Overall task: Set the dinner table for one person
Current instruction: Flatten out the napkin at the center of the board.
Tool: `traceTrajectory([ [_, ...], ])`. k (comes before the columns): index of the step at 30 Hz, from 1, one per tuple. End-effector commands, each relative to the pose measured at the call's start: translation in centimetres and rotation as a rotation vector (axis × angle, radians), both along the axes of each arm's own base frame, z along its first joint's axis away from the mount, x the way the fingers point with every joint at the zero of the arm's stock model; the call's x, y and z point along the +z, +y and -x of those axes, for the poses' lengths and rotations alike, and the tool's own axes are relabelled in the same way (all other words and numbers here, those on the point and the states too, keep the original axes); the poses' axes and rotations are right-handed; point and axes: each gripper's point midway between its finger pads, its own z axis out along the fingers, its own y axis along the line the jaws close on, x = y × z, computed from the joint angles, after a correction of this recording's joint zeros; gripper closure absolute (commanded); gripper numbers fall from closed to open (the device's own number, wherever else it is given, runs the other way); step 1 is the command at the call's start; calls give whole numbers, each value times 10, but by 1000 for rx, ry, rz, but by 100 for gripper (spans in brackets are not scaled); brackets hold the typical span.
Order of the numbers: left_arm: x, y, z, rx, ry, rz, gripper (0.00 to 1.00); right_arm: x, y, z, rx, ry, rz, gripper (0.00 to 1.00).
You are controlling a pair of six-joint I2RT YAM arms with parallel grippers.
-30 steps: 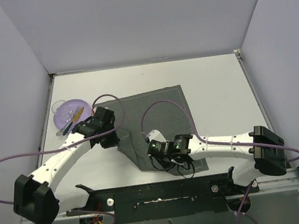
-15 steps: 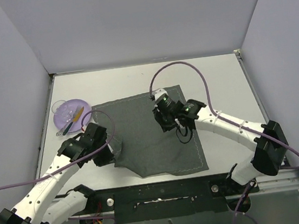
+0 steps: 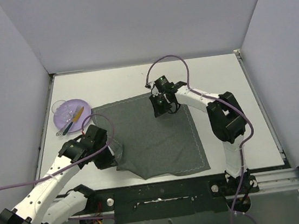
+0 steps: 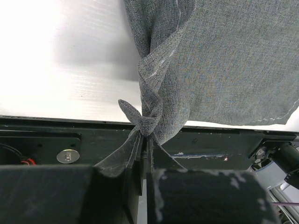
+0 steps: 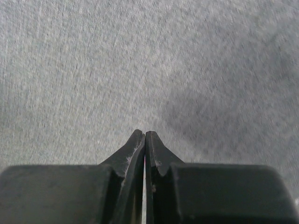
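Note:
The dinner table [image 3: 219, 81] is the wide white top. A dark grey stitched placemat [image 3: 158, 138] lies on it, flat at the right and bunched at its near left corner. My left gripper [image 3: 112, 151] is shut on that bunched corner [image 4: 148, 122], near the table's front edge; in the left wrist view the cloth twists up out of the left gripper [image 4: 145, 138]. My right gripper [image 3: 159, 109] hovers over the mat's far edge. In the right wrist view the right gripper [image 5: 145, 134] is shut with nothing between its fingers, and flat placemat cloth [image 5: 140, 60] fills the picture.
A purple plate [image 3: 68, 122] sits at the far left with a clear glass [image 3: 59, 106] and a yellow-handled and a blue-handled utensil [image 3: 75, 117] on it. The black front rail [image 3: 159, 190] runs along the near edge. White walls enclose three sides.
My right arm has swung from the mat's near edge to its far edge and its gripper has closed. The left arm pulled back toward the front left, dragging the mat's corner with it.

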Motion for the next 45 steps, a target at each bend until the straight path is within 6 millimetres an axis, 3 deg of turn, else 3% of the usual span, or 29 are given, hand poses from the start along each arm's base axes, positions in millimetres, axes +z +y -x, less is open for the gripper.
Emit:
traceTrajectory([
  [1,5,-5,-1,-2,-11,28,100,34,28,-37,79,-98,-139,100],
  [6,-7,-4,3,-9,25,12,100,19,30,-59,67,-84,-152,100],
  [15,-8,-3,6,-11,30,12,100,-32,13,-94,16,-11,-118,100],
  [22,-7,-3,5,-16,33,6,100,-50,5,-111,-8,-5,-92,100],
  [29,-12,-4,-7,-18,30,-32,100,-67,-30,-132,-85,3,-39,100],
  [38,-13,-30,-60,-61,5,-69,100,-70,-93,-150,-212,-9,38,100],
  [45,-24,-31,-77,-86,27,-96,100,-72,-119,-163,-268,-21,109,100],
])
